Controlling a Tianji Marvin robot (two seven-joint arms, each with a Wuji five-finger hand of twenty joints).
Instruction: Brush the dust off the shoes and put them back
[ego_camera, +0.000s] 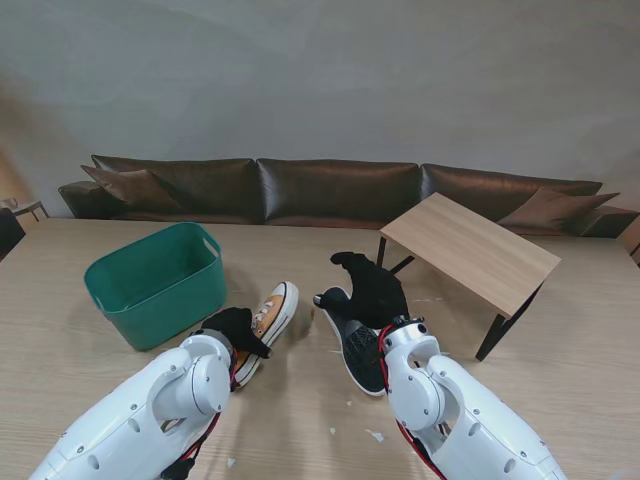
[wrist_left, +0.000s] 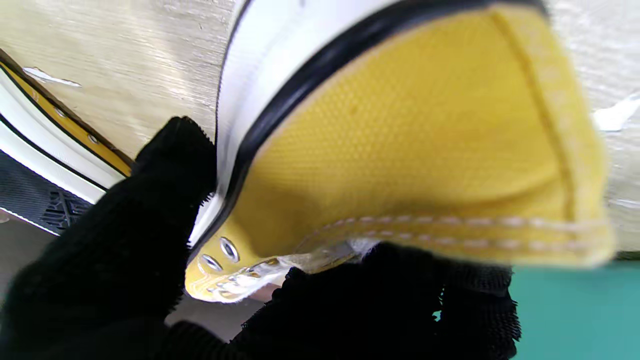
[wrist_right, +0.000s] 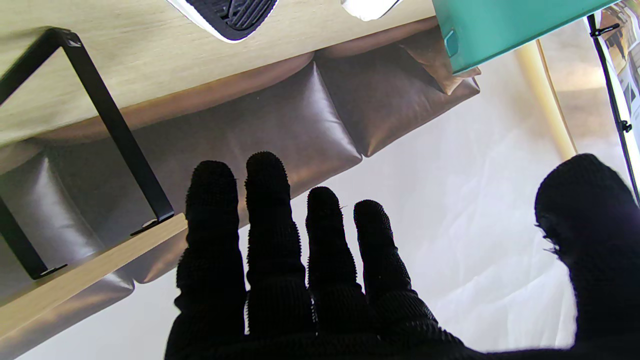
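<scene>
Left robot hand (ego_camera: 236, 328) clamped on yellow sneaker (ego_camera: 270, 315), fingers (wrist_left: 150, 220) gripping collar and white sole edge; sneaker lay on desk (ego_camera: 60, 360) just right of green basket (ego_camera: 155, 282). Second sneaker (ego_camera: 352, 345) on its side, black sole showing, partly behind right robot hand (ego_camera: 375, 290). Right robot hand raised, fingers (wrist_right: 265, 225) spread, holding nothing. Small wooden side table (ego_camera: 470, 250) stood on desk at right.

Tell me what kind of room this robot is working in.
Probably a living room or a staged lounge: a long brown leather sofa with cushions runs along the plain wall behind the wooden table, and a small wooden side table stands nearby.
</scene>
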